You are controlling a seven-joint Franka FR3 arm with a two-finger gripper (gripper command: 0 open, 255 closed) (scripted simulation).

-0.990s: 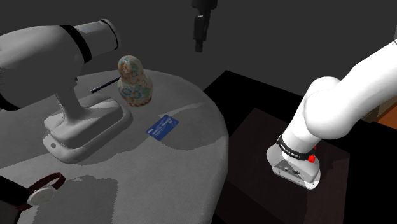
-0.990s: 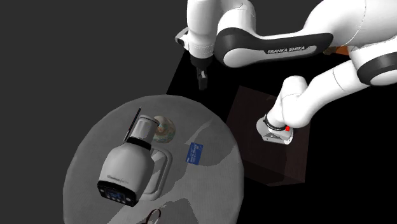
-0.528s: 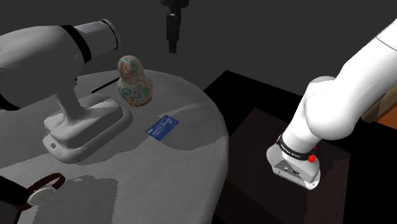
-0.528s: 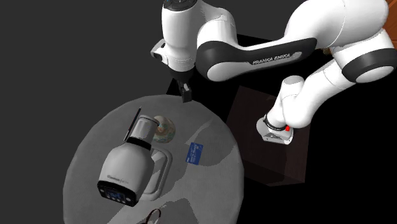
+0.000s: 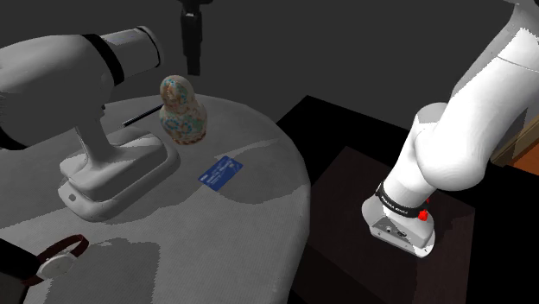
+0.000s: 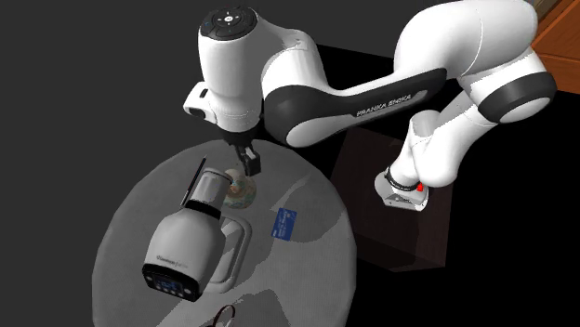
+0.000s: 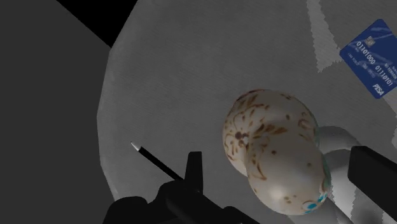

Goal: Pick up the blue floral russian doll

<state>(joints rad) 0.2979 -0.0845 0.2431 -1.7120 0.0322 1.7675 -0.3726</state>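
1. The tool [image 5: 195,69] hangs in the air above the doll [image 5: 181,110]. Its two fingers are spread wide and grip nothing.
2. The doll stands upright on the round grey surface [image 5: 259,229], just beside the base of the white machine [image 5: 82,95] and at the end where the machine's round nose points. Its pattern looks pale with brownish and blue-green flowers rather than plainly blue.
3. In the wrist view the doll [image 7: 273,153] shows from above, in the gap between the fingers of the tool [image 7: 283,156]. It lies nearer one finger than the other and neither finger touches it.
4. From the second exterior view the tool [image 6: 251,169] sits close over the doll [image 6: 240,191], next to the nose of the white machine [image 6: 186,246].
5. What the coming move turns on, as I judge it:
   - The doll lies almost straight below the tool with its long axis upright.
   - The fingers therefore need to come down either side of its body, after a small sideways shift to centre it.
   - The rounded body may slip if it is gripped too high.
6. A thin black stick [image 5: 142,115] lies beside the white machine, behind the doll. A blue card [image 5: 222,171] lies a little farther from the machine, near the doll. Both look clear of the drop path.
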